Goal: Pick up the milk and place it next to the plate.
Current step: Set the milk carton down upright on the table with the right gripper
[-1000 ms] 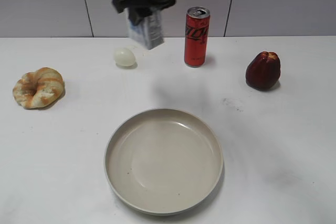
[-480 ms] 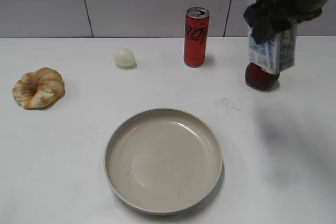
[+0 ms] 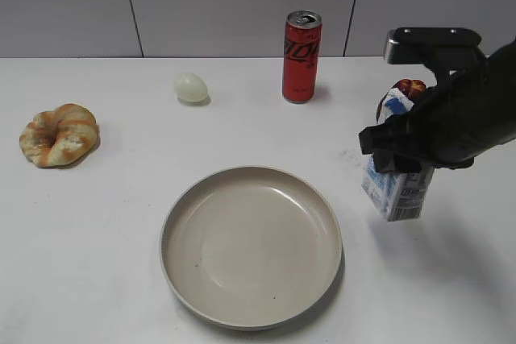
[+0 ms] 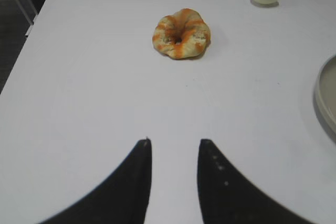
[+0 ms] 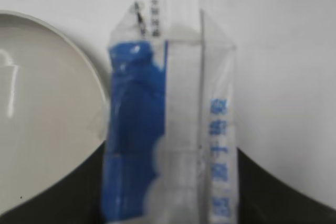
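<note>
From the front, the right gripper [image 3: 397, 159] has its jaws clamped around the upper half of the milk carton [image 3: 395, 191], low over the table just right of the plate [image 3: 251, 246]; can't tell if it's touching down. It looks light, and thin card would dent, so gripping the flat sides makes sense. One each: soda can [image 3: 302, 55], egg [image 3: 191, 87], donut [image 3: 59, 134], red fruit [image 3: 410, 87]. Left wrist view: left gripper [image 4: 174, 153] parted, empty. Right wrist view: milk carton [image 5: 170, 129] pinched, plate [image 5: 47, 108] alongside.
</note>
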